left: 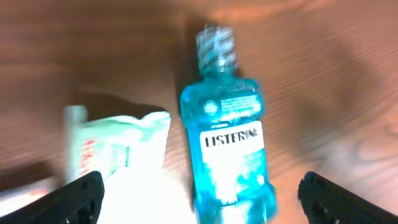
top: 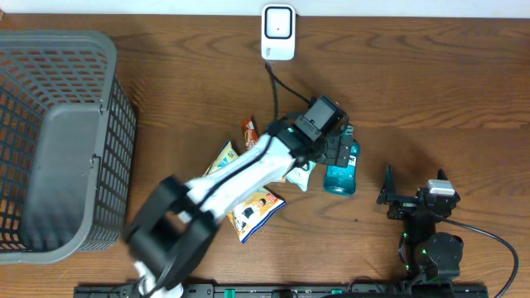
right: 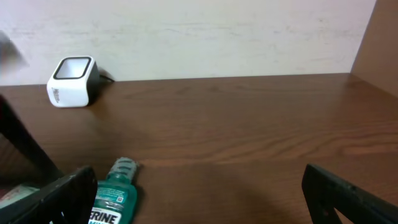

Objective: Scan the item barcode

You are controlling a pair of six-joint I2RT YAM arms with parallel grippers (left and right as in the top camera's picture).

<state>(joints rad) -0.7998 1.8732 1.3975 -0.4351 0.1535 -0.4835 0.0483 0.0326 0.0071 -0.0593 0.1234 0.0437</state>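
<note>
1. Mouthwash bottle [left: 227, 143]: lies flat on table [left: 323, 74], label up, beside a snack packet [left: 124, 146].
2. Left gripper [left: 208, 202]: fingers spread wide, above the bottle, gripping nothing.
3. Right gripper [right: 208, 199]: fingers spread, empty.
4. Scanner [top: 278, 31]: at table's far edge.

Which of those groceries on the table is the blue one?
The Listerine mouthwash bottle, lying flat under the open left pincer. The pouch beside it is white, and the snack packet is yellow.

My left arm [top: 248, 170] shows white shells over black joints; my right arm [top: 424, 222] is mostly black, cable [top: 490, 237] trailing
</note>
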